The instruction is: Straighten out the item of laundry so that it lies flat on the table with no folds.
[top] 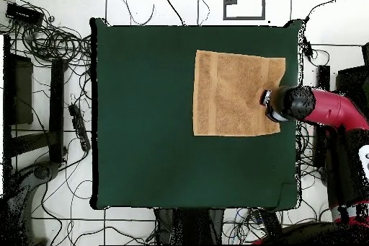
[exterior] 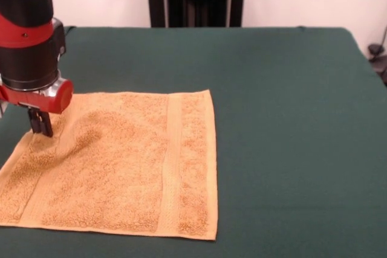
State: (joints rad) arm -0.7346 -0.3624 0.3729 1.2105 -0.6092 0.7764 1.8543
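The item of laundry (exterior: 121,161) (top: 230,93) is an orange-tan terry towel lying spread on the dark green table (exterior: 284,119) (top: 144,113). A flat woven band runs near its right side in the front view. My gripper (exterior: 41,126) stands at the middle of the towel's left edge, its dark fingers close together and pinching the cloth. A soft ridge rises in the towel from the fingers toward its middle. In the overhead view the red and black arm head (top: 295,104) covers the gripper at the towel's right edge.
The towel's left part lies close to the table's left edge in the front view. Cables and black stands (top: 58,77) lie on the floor around the table in the overhead view.
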